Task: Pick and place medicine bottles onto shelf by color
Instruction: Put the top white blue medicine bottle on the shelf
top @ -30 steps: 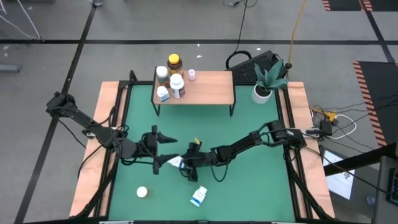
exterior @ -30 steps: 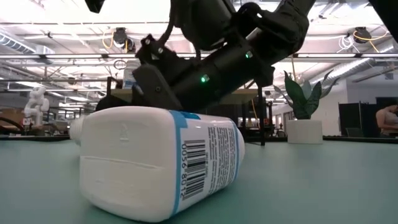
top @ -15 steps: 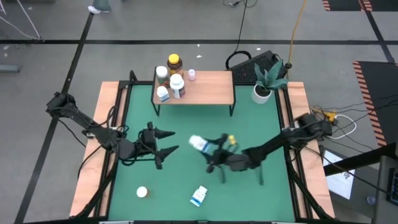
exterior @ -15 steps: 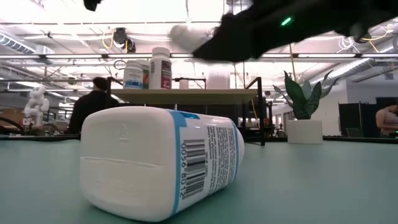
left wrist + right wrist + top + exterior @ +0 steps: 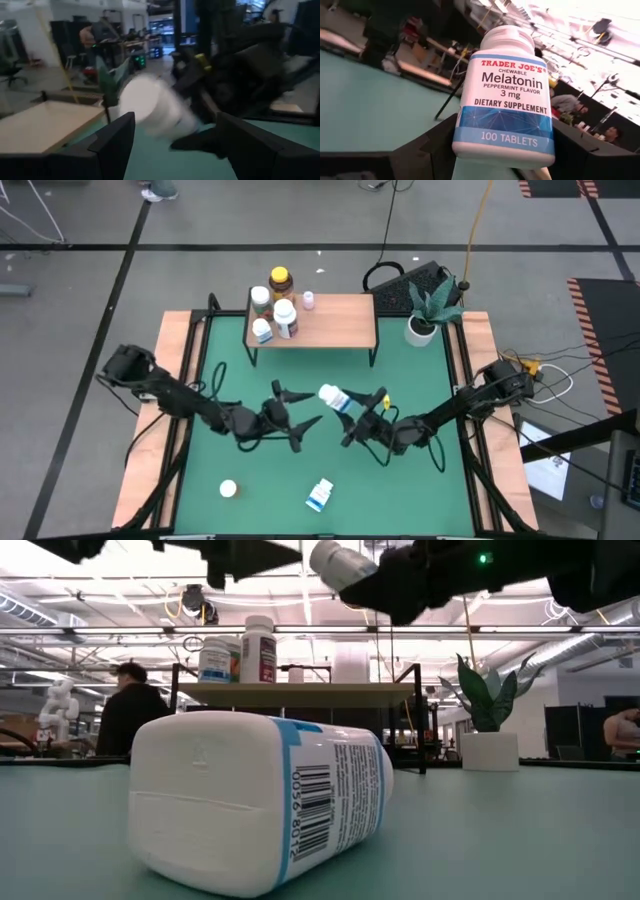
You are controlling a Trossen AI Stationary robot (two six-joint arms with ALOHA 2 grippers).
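Note:
My right gripper (image 5: pixel 358 412) is shut on a white medicine bottle with a blue label (image 5: pixel 335 397), held above the green table's middle. The bottle fills the right wrist view (image 5: pixel 505 95). Its cap shows at the top of the low view (image 5: pixel 337 560). My left gripper (image 5: pixel 298 410) is open and empty just left of that bottle, its fingers apart in the left wrist view (image 5: pixel 182 145). The shelf (image 5: pixel 335 320) stands at the far edge with several bottles (image 5: pixel 275 305) on its left end. A white blue-labelled bottle (image 5: pixel 320 495) lies on its side near the front edge. My right gripper pinches the bottle's lower body just above its base (image 5: pixel 502 142) between its two fingers (image 5: pixel 432 145), one on each side. The fingers come from the table's right side. The bottle is lifted clear of the table and tilted, its cap pointing toward the far left.
A small white bottle (image 5: pixel 228 489) stands near the front left. A white plant pot (image 5: pixel 421 330) stands right of the shelf. The lying bottle fills the low view's foreground (image 5: pixel 260 800). A person (image 5: pixel 125 705) shows in the room behind the table.
My right gripper has lifted the blue-labelled bottle off the table and carried it toward the right and far edges. My left gripper, open throughout, has moved toward the table's right after it.

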